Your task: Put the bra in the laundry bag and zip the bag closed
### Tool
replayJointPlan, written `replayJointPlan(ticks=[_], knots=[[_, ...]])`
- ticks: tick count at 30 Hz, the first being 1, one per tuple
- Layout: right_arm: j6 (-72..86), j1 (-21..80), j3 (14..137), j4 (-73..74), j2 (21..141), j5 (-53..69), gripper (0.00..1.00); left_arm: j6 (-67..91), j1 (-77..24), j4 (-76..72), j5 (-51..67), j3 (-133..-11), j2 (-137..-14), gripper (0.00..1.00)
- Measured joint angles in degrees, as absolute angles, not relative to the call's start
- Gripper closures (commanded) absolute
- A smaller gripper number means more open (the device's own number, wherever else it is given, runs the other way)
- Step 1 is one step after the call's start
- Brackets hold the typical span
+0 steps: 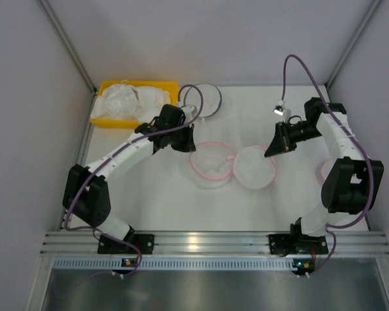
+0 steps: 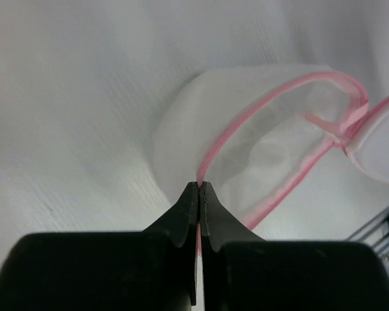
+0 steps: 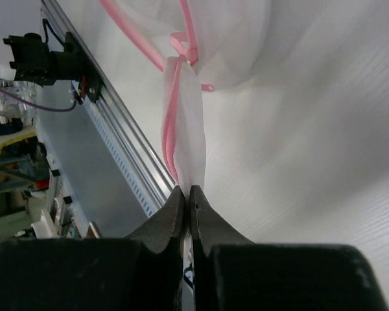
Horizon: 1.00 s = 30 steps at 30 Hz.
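The laundry bag (image 1: 212,165) lies open at mid-table, its white mesh lid (image 1: 254,167) folded out to the right on the pink zip rim. My left gripper (image 1: 187,148) is shut on the pink rim at the bag's left edge, as the left wrist view shows (image 2: 200,184), with the open bag (image 2: 266,149) beyond. My right gripper (image 1: 271,152) is shut on the lid's edge (image 3: 185,110), pinched at the fingertips (image 3: 187,189). White rounded fabric, like bras (image 1: 126,100), fills the yellow bin. I cannot tell whether a bra lies inside the bag.
The yellow bin (image 1: 107,120) stands at the back left. A round white bag with a dark rim (image 1: 207,100) lies beside it. Another pink-rimmed piece (image 1: 322,170) shows by the right arm. The metal rail (image 1: 207,243) runs along the near edge.
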<state>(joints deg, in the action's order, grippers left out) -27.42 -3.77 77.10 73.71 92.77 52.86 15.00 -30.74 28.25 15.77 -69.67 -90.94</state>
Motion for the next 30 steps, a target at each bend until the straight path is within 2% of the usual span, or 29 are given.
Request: replayJointPlan(ticks=[4,9,14,23,30], knots=[[-30.46,-3.75,81.73,74.91,92.64,56.34,1.00,17.02,-30.85,28.25,6.66,-71.40,-84.25,1.00],[-31.16,-3.38,82.21,75.66,92.58,57.93,1.00,19.20,-30.92,28.34,5.13,-71.70,-82.06,1.00],[-33.01,-3.36,83.02,76.34,95.37,57.23,1.00,19.79,-30.79,27.11,9.26,-71.00,-86.46,1.00],[-37.71,-3.44,88.33,76.34,113.32,54.24,1.00,19.90,-27.79,23.14,15.33,-70.50,-96.73,0.99],[-39.20,-7.99,95.98,76.53,120.92,52.23,1.00,18.28,-25.06,21.02,18.96,-74.61,-102.87,0.95]])
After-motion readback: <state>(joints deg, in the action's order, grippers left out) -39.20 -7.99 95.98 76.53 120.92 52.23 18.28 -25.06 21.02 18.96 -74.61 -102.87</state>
